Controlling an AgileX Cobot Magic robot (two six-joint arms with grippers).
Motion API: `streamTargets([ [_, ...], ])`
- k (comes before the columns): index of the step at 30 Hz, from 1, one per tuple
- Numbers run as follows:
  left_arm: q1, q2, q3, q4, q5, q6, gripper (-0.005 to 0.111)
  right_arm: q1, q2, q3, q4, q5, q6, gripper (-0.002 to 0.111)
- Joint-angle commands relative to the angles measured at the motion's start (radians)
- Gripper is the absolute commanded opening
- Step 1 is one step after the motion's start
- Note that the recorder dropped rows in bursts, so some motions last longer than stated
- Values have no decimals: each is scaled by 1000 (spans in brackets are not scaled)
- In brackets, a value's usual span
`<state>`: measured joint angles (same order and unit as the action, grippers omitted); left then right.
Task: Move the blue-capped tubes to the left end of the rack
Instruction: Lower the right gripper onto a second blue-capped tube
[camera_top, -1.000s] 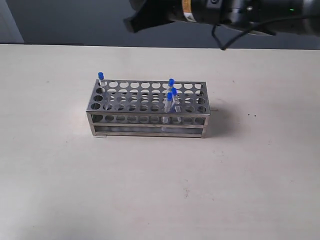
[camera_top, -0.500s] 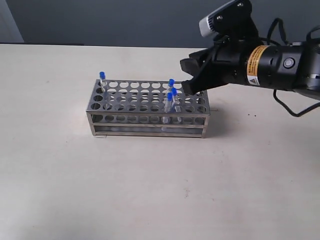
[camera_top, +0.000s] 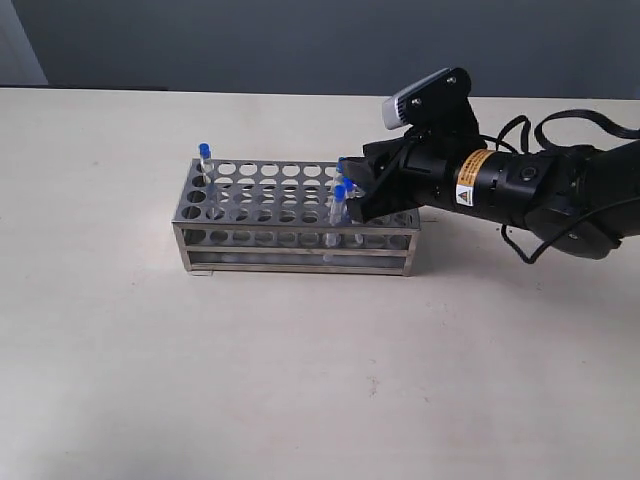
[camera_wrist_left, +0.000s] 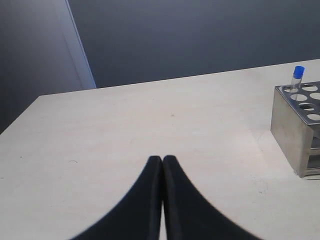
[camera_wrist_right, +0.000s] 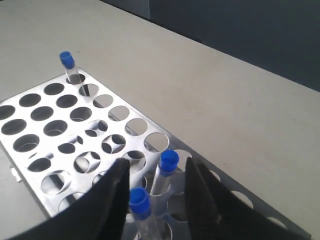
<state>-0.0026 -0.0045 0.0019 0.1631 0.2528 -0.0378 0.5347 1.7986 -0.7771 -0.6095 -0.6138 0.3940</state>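
The steel rack stands on the table. One blue-capped tube stands in its far left corner hole, and shows as a lone tube in both wrist views. The other blue-capped tubes cluster toward the right end, partly behind my right gripper. In the right wrist view my right gripper is open, its black fingers on either side of a blue-capped tube; another tube stands close to the other finger. My left gripper is shut, empty, over bare table left of the rack.
The right arm's black body with cables stretches over the table to the right of the rack. A dark wall lies behind the table's far edge. A pale panel stands at the table's far corner in the left wrist view.
The right arm has come down from above and moved right, bringing its open gripper down over the tubes at the rack's right end. The tubes have not moved.
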Motion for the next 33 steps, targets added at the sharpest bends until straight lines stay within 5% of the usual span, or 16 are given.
streamTargets([
  [1,-7,4,-2,-1,-14,-3,0,-7,30,5,36,-35,-35,37],
  [33,-7,4,-2,-1,-14,-3,0,-7,113,5,47,-78,-35,32],
])
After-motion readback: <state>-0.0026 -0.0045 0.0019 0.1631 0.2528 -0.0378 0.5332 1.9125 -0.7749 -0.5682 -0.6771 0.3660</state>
